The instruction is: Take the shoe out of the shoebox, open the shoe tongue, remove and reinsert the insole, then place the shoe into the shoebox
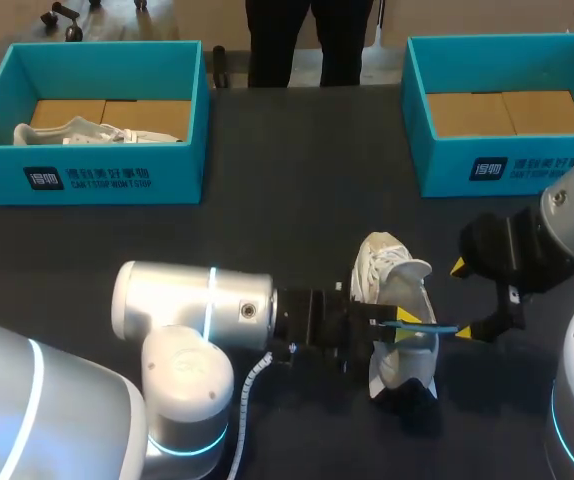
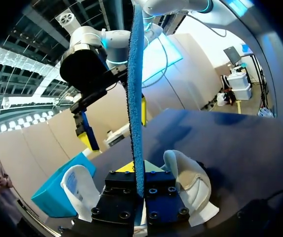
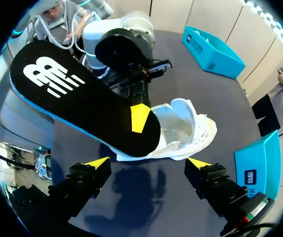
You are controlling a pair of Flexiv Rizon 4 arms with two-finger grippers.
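Observation:
A white shoe (image 1: 392,300) rests on the dark table near the front, its opening facing my right gripper. My left gripper (image 1: 399,333) is shut on the insole (image 1: 429,327) just above the shoe's heel end. The insole is blue underneath and black on top (image 3: 82,98), and its thin edge (image 2: 135,98) stands up between my left fingers. The shoe (image 2: 191,182) shows beneath them on both sides. My right gripper (image 1: 470,300) hangs open just right of the shoe, the insole's free end off to one side of its tips without touching. In its own view the open gripper (image 3: 148,163) faces the shoe (image 3: 186,128).
A teal shoebox (image 1: 97,175) at the back left holds a second white shoe (image 1: 77,130). Another teal shoebox (image 1: 437,150) at the back right shows only its cardboard bottom. Dark table lies between the boxes and the shoe.

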